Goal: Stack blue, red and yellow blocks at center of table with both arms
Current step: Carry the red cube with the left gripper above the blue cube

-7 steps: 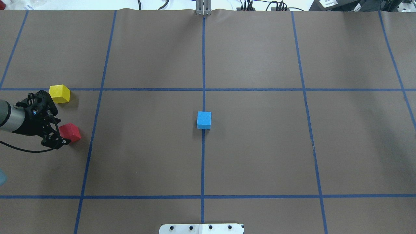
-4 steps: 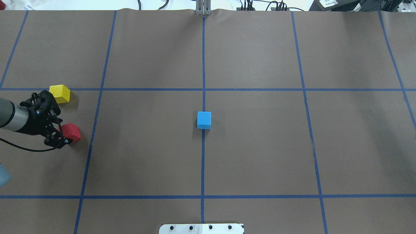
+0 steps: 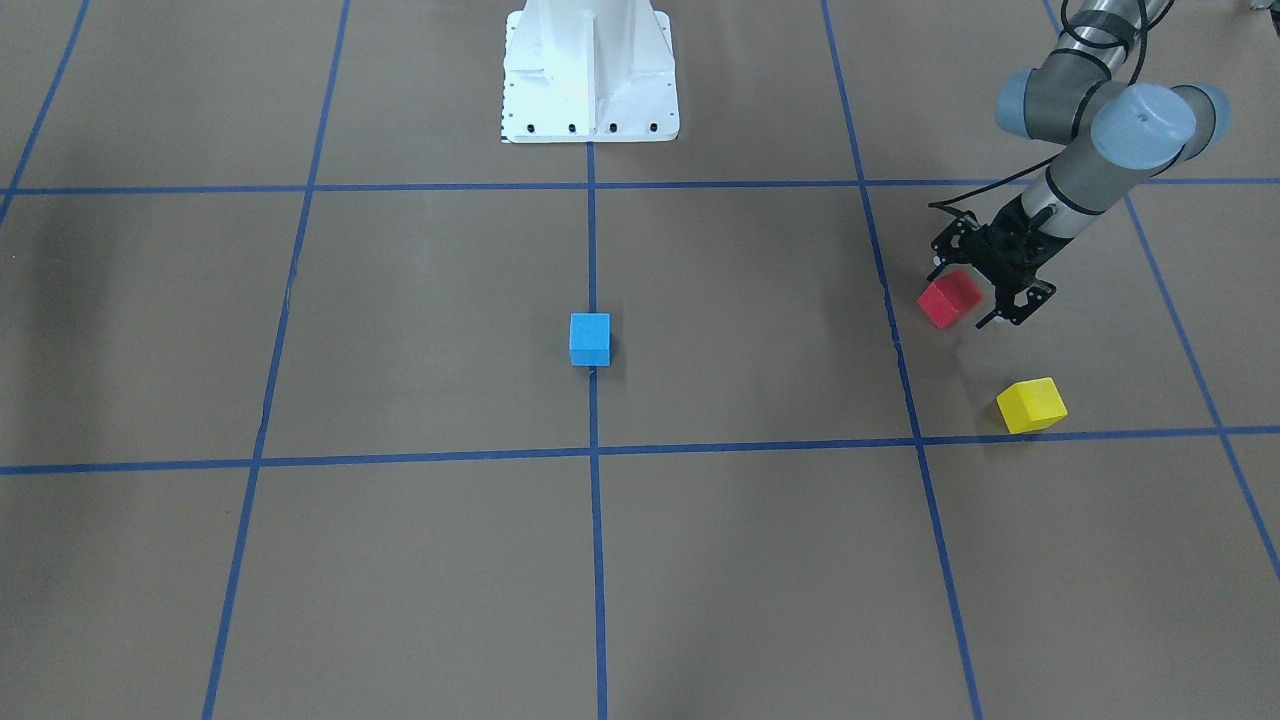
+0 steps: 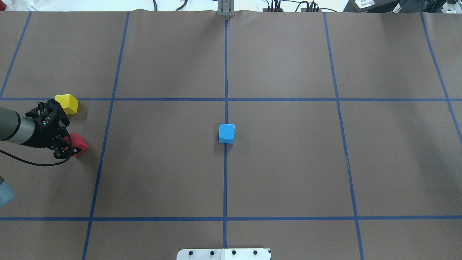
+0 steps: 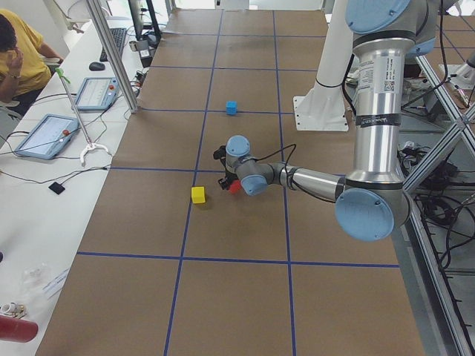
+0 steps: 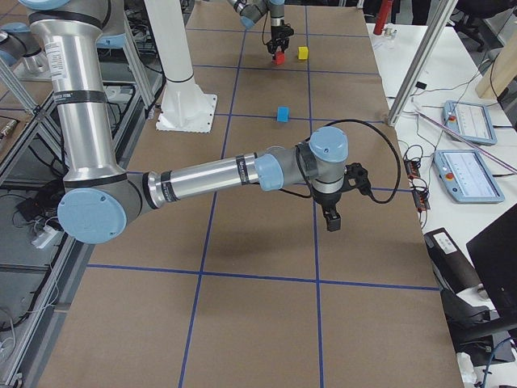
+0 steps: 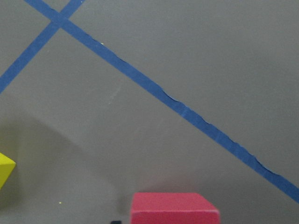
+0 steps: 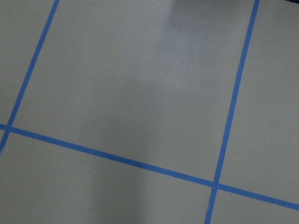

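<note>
Matt brown paper covers the worktop [image 4: 288, 162], gridded with smoother blue tape [image 4: 226, 72]. The blue block [image 3: 590, 338], red block [image 3: 948, 300] and yellow block [image 3: 1031, 404] look matt, like foam. The left pincer [image 3: 975, 293] is dull black plastic; its arm [image 3: 1070, 185] is satin grey metal with blue-grey caps [image 3: 1143, 122].

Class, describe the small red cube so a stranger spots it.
On the brown, blue-taped table, look toward the robot's left end. Of two cubes there, it is the red cube at the left gripper; the yellow cube stands alone.
</note>
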You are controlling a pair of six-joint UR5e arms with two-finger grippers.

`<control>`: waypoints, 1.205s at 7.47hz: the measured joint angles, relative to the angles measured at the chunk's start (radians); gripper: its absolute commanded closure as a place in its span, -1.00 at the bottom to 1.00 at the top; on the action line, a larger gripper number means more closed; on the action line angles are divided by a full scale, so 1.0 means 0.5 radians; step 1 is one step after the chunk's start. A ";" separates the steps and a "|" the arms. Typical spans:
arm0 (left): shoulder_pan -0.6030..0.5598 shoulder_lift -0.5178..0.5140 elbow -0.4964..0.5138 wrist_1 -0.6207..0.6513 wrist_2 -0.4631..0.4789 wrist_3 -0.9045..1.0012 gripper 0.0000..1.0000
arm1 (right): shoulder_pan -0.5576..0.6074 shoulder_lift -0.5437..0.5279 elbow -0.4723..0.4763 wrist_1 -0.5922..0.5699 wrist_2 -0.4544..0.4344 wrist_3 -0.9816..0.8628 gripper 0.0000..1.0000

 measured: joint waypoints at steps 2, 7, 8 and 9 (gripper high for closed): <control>-0.034 0.005 -0.115 0.064 -0.077 -0.085 1.00 | 0.000 -0.005 -0.004 -0.003 0.001 0.000 -1.00; -0.086 -0.717 -0.466 1.092 -0.047 -1.532 1.00 | 0.002 -0.046 -0.008 -0.014 0.004 0.010 -1.00; 0.001 -0.965 -0.465 1.375 0.049 -1.731 1.00 | 0.005 -0.058 -0.007 -0.017 0.005 0.008 -1.00; 0.136 -1.195 -0.418 1.566 0.158 -1.900 1.00 | 0.013 -0.076 -0.006 -0.016 0.007 0.003 -1.00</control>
